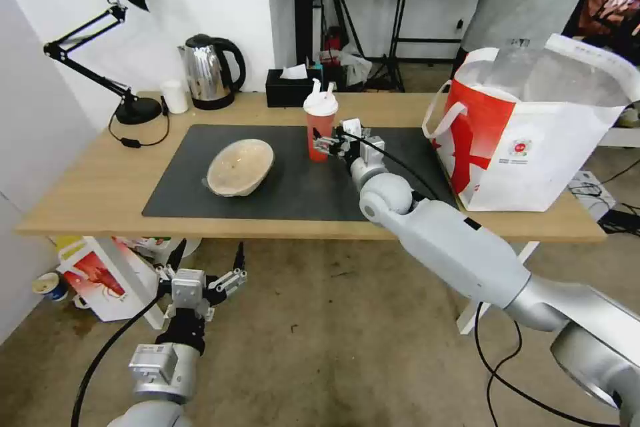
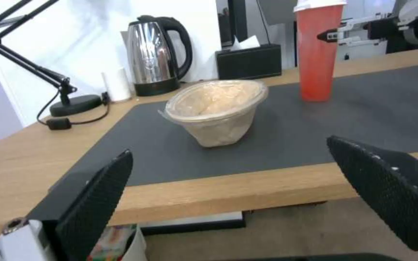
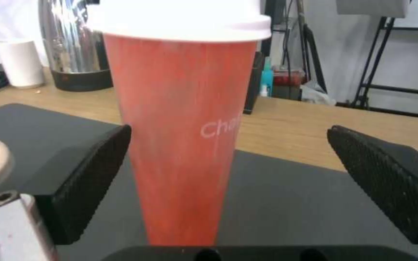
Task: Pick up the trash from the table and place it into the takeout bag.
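Observation:
On the table [image 1: 93,193] lies a dark mat [image 1: 293,193] holding two pieces of trash. One is a tall red cup [image 1: 320,125] with a white lid. The other is a shallow beige bowl [image 1: 240,167], tilted. My right gripper [image 1: 328,144] reaches over the mat and stands open at the cup. In the right wrist view the cup [image 3: 180,145] stands between the spread fingers [image 3: 93,181] without touching them. My left gripper [image 1: 207,270] is held open in front of the table's front edge, facing the bowl [image 2: 216,108]. The takeout bag [image 1: 533,140] stands open at the table's right end.
Along the back edge stand a black desk lamp [image 1: 127,47], a small white cup [image 1: 175,96], a steel kettle [image 1: 210,71] and a black tissue box [image 1: 292,87]. Boxes and a cup [image 1: 100,273] lie on the floor under the table's left end. Light stands fill the room behind.

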